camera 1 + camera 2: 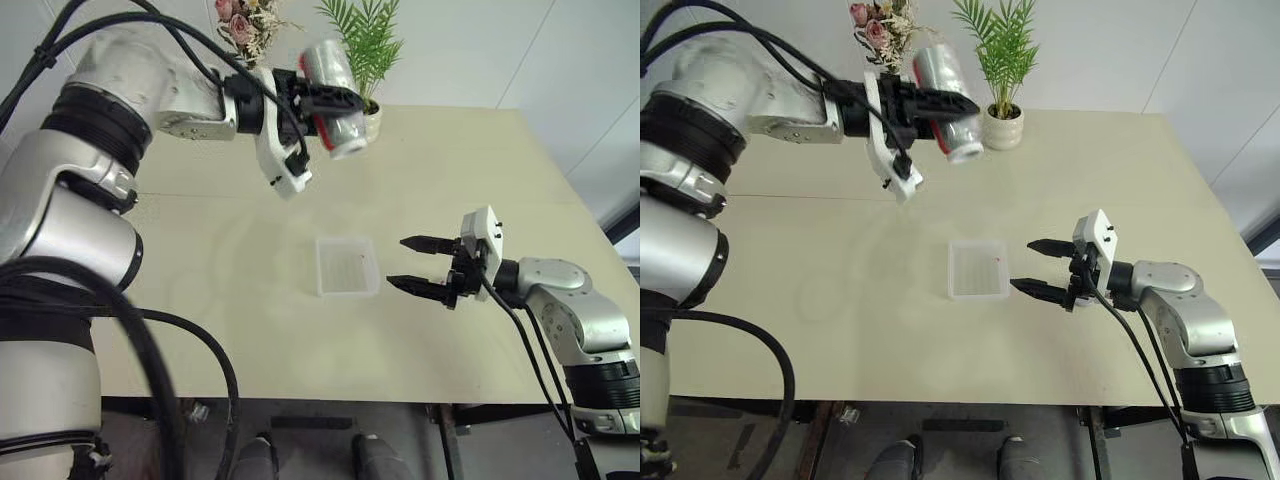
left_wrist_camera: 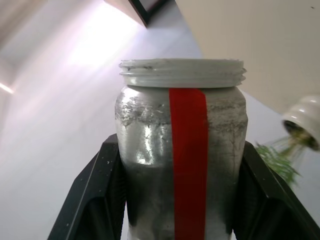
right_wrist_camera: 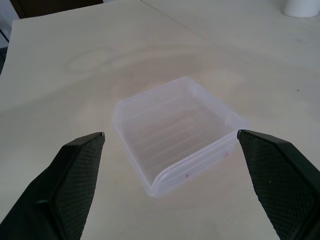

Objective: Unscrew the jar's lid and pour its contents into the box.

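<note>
L claw (image 1: 335, 105) clamps the lidless jar (image 1: 335, 85), tilted, up high; box (image 1: 347, 266) sits just ahead of wide-open R claw (image 1: 415, 266).

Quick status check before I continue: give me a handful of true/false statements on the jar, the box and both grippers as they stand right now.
1. The left gripper is shut on the jar. True.
2. The jar has its lid screwed on. False: the left wrist view shows a bare threaded rim with no cap.
3. The right gripper holds the box. False: its fingers stand open beside the box, apart from it.
4. The jar is held in the air above the table, tilted. True.
5. The box stands on its edge. False: it lies flat on the table, opening upward.
</note>
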